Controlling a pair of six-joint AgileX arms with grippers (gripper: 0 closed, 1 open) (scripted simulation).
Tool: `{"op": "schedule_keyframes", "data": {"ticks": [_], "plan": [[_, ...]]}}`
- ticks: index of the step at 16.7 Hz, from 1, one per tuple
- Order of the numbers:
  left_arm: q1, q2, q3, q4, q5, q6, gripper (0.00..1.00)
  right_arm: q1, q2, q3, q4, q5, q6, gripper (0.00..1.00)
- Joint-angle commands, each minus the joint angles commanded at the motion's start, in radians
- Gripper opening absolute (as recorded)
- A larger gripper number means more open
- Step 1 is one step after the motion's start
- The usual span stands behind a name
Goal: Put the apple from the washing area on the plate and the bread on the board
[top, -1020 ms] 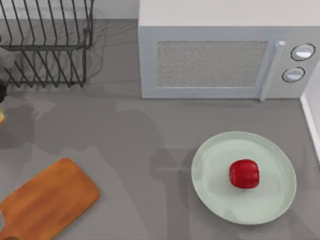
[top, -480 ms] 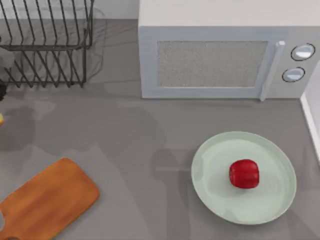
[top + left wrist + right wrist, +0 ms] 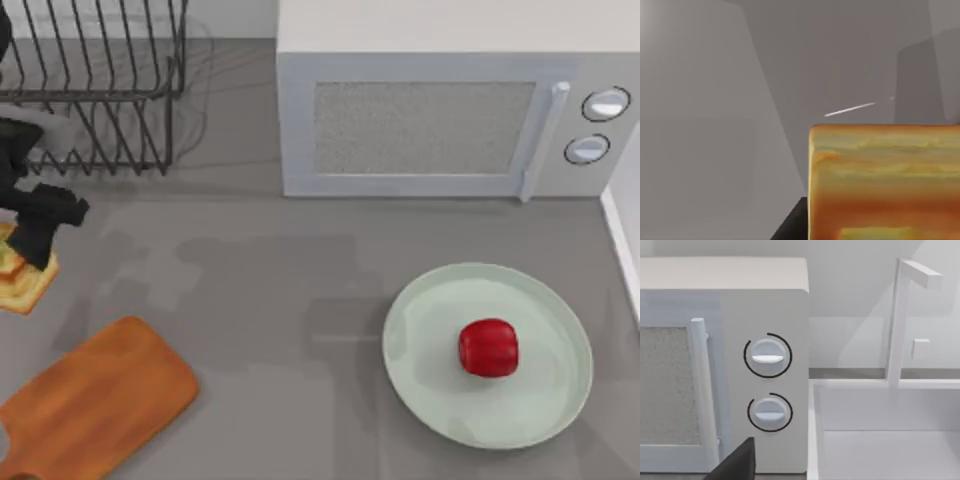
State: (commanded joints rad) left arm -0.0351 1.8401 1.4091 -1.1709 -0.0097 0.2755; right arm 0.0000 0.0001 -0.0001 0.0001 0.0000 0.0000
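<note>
My left gripper (image 3: 28, 258) at the table's left edge is clamped on the square toasted bread slice (image 3: 22, 282), above the orange-brown wooden board (image 3: 95, 400). Glossy red apple (image 3: 488, 347) sits on the mint-green round plate (image 3: 430, 400).

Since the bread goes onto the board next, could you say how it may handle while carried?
The bread looks thick and square, so probably stiff rather than floppy. Its flat faces suggest it won't roll once on the board. Likely light.

Apple (image 3: 488, 347) on plate (image 3: 430, 395) — board (image 3: 90, 400) left
</note>
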Motion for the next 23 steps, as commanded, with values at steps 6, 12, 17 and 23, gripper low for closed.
{"op": "schedule_keyframes", "data": {"ticks": [6, 12, 17, 23], "plan": [[-0.182, -0.334, -0.347, 0.076, -0.007, -0.431, 0.0, 0.0, 0.0, 0.0, 0.0, 0.0, 0.0, 1.0], [-0.242, -0.439, -0.453, 0.101, -0.009, -0.54, 0.0, 0.0, 0.0, 0.0, 0.0, 0.0, 0.0, 1.0], [-0.237, -0.434, -0.457, 0.111, -0.009, -0.537, 0.0, 0.0, 0.0, 0.0, 0.0, 0.0, 0.0, 1.0], [-0.237, -0.423, -0.508, 0.201, -0.009, -0.536, 0.0, 0.0, 0.0, 0.0, 0.0, 0.0, 0.0, 1.0]]}}
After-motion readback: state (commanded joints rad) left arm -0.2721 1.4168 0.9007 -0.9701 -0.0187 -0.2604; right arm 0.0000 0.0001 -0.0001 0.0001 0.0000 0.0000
